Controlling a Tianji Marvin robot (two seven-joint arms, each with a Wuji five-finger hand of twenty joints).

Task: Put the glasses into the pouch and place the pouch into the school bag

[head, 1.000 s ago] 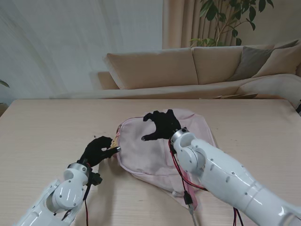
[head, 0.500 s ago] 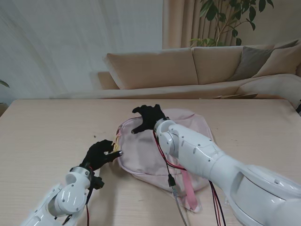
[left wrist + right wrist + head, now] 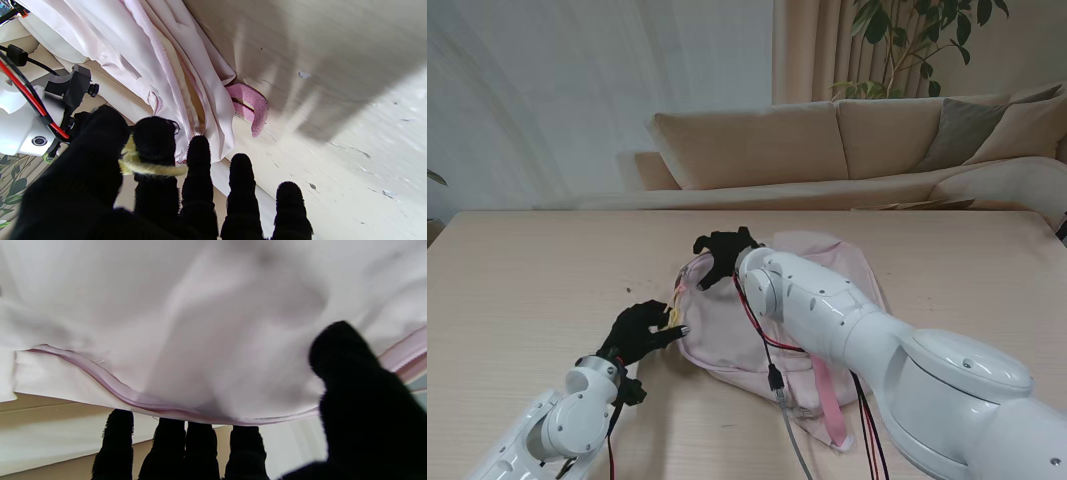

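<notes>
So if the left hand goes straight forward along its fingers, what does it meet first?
Most likely the open zipper edge of the pink school bag, just ahead of the left hand's fingers; depth is hard to judge.

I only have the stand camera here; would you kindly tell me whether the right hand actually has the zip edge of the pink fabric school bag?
Observer: The right wrist view shows the right hand with four fingertips on one side of the zip edge of the pink fabric school bag and the thumb on the other. I cannot tell whether it is clamped.
Operator: Thank you. What is the yellow bit at the left hand?
Observer: In the left wrist view, the left hand pinches a fuzzy yellow strip between thumb and first finger.
Operator: Is the bag open there?
Observer: Yes, the zip is parted beside that hand, and something cream-coloured shows inside.
</notes>
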